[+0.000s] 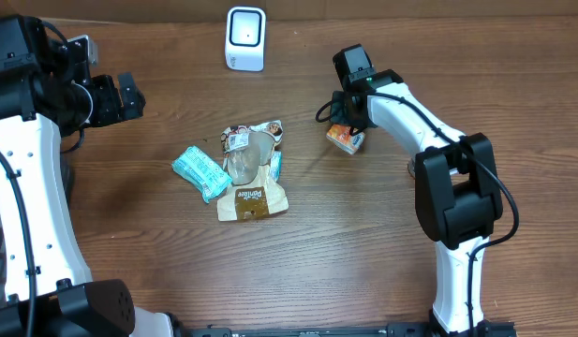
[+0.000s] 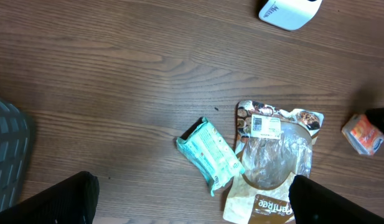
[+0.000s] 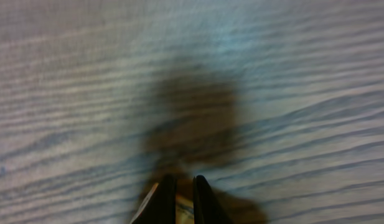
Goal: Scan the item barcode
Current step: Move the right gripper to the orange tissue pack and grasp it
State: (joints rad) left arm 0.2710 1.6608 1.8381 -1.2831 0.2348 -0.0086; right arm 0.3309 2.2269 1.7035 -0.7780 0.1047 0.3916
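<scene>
The right gripper (image 1: pixel 348 125) is shut beside the small orange packet (image 1: pixel 345 139); in its wrist view the fingers (image 3: pixel 162 198) stand nearly together with a sliver of the packet behind them. The packet sits over the far half of the table (image 1: pixel 513 84), right of centre and well apart from the white scanner (image 1: pixel 245 37) at the far edge. The left gripper (image 1: pixel 129 94) hangs wide apart near the left edge, holding nothing. The pickup is not done yet; carrying the packet over and turning its barcode, not visible here, to the scanner face is left
</scene>
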